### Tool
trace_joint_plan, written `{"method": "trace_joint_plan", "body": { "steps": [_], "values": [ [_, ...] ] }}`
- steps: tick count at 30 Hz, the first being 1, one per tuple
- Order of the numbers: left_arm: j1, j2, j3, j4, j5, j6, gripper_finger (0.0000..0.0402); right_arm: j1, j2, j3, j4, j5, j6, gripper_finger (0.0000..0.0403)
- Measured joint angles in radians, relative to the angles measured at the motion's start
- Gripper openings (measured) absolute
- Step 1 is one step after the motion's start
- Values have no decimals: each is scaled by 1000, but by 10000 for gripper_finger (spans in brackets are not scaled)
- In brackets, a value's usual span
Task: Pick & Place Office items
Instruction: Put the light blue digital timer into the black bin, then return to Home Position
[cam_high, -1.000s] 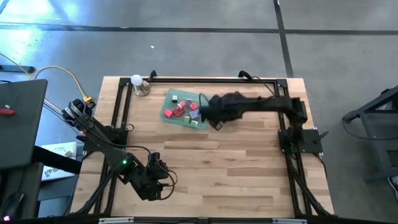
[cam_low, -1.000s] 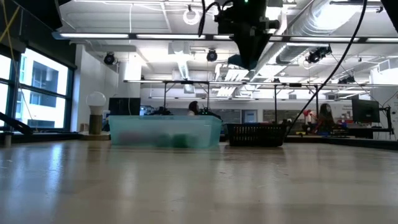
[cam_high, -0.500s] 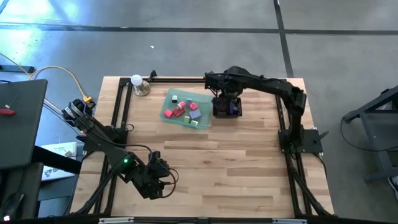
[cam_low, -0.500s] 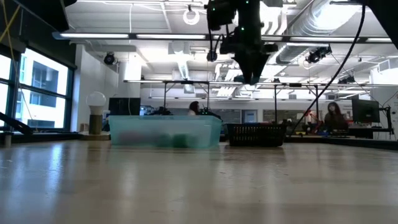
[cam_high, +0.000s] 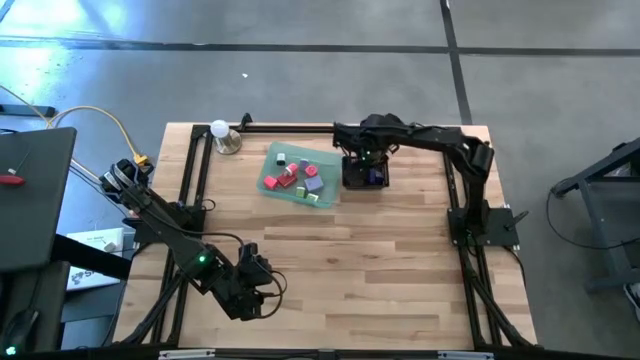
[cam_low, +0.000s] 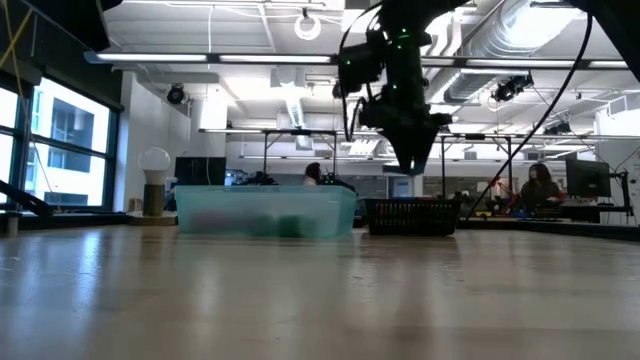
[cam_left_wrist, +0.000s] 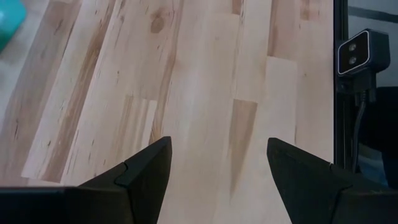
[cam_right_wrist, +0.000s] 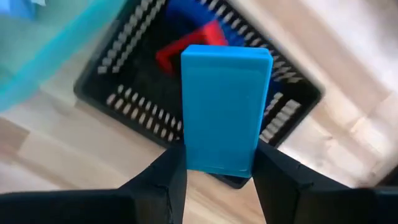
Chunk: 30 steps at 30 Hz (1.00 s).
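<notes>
Right gripper (cam_high: 362, 160), high view: it is now hanging over the black mesh wire basket (cam_high: 364, 174), having lowered towards it within the last second. The remaining office items (cam_high: 296, 178), small red, pink, purple, green and white pieces, are sitting in the translucent green rectangular tray on the pale wooden desk (cam_high: 340, 260). The left gripper (cam_high: 252, 288) is waiting at the near left of the desk.

Low view: the right gripper (cam_low: 412, 160) is pointing down above the basket (cam_low: 412, 215), not yet inside it; the tray (cam_low: 264, 211) is standing just beside the basket.

Left wrist view: the left gripper (cam_left_wrist: 217, 168) is spread wide over bare desk boards (cam_left_wrist: 205, 93), holding nothing.

Right wrist view: the right gripper (cam_right_wrist: 217, 167) is pinching a flat bright blue rectangular block (cam_right_wrist: 225, 109) upright, directly above the basket (cam_right_wrist: 130, 102), where a red piece (cam_right_wrist: 186, 50) and something blue are already lying.

Judgement: transport looks finished; release into the basket is probably the step in hand.
</notes>
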Motion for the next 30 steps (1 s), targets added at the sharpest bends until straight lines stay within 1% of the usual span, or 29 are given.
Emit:
{"method": "trace_joint_plan", "body": {
  "steps": [6,13,17,20,26,30],
  "values": [
    [11,0,0,0,-4,11,258,-10,0,-110,100,1,-10,138],
    [38,0,0,0,-6,12,258,-17,0,-170,236,8,-58,139],
    [49,0,0,0,-6,33,258,-16,0,-191,282,5,-60,140],
    [55,0,-1,1,-6,38,258,-16,0,-197,296,20,-45,153],
    [55,0,-1,0,-6,39,258,-15,0,-197,299,29,-35,196],
    [55,0,-1,0,-5,56,258,-15,0,-197,300,26,-34,210]
  ]
}}
